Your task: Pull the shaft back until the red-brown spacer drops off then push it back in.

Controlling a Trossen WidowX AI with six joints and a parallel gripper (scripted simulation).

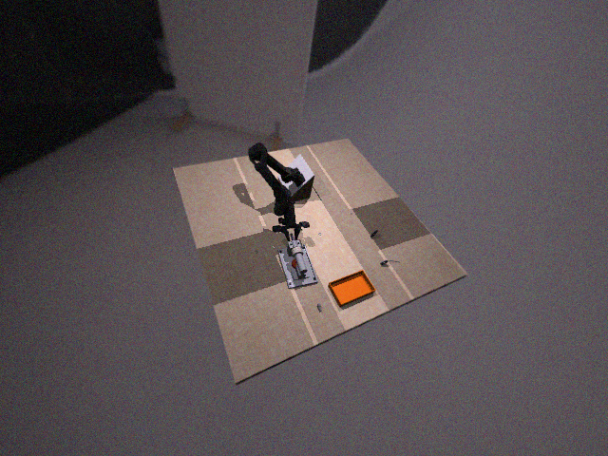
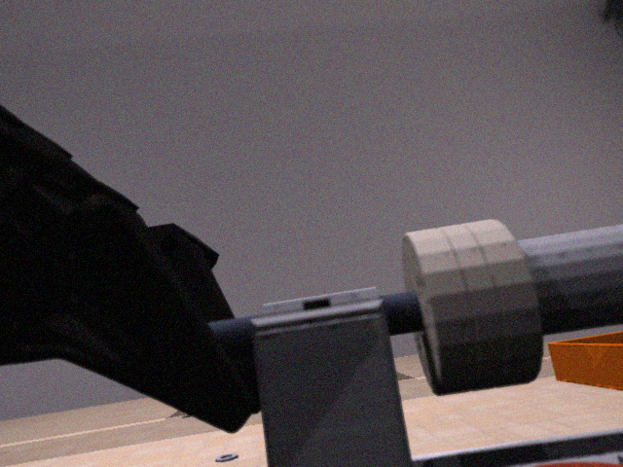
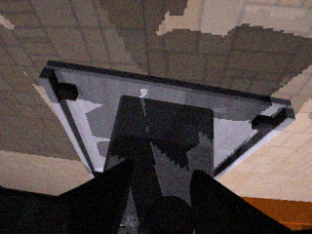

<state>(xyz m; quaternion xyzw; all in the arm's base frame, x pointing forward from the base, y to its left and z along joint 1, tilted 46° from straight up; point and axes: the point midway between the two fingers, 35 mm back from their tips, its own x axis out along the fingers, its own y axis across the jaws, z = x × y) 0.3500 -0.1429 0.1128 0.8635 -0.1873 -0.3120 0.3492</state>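
Note:
My gripper (image 1: 293,237) (image 2: 241,402) (image 3: 162,174) is open around the end of the dark blue-grey shaft (image 2: 402,311) (image 3: 168,214), with a gap between shaft and fingers in the wrist view. The shaft runs through a grey upright block (image 2: 327,392) (image 3: 166,122) and carries pale cream spacers (image 1: 296,249) (image 2: 472,302) against a thick grey cylinder (image 2: 578,281) (image 1: 300,263). A red-brown piece (image 1: 294,263) (image 2: 583,464) shows low at the base plate (image 1: 290,279) (image 3: 234,132), below the shaft. How deep the shaft sits is hidden.
An orange tray (image 1: 351,289) (image 2: 583,362) (image 3: 273,214) stands to the right of the base plate. A small ring (image 1: 320,234) (image 2: 226,457) lies near the block. Small dark items (image 1: 373,233) (image 1: 384,262) lie further right. A white-topped box (image 1: 304,169) stands beside the arm.

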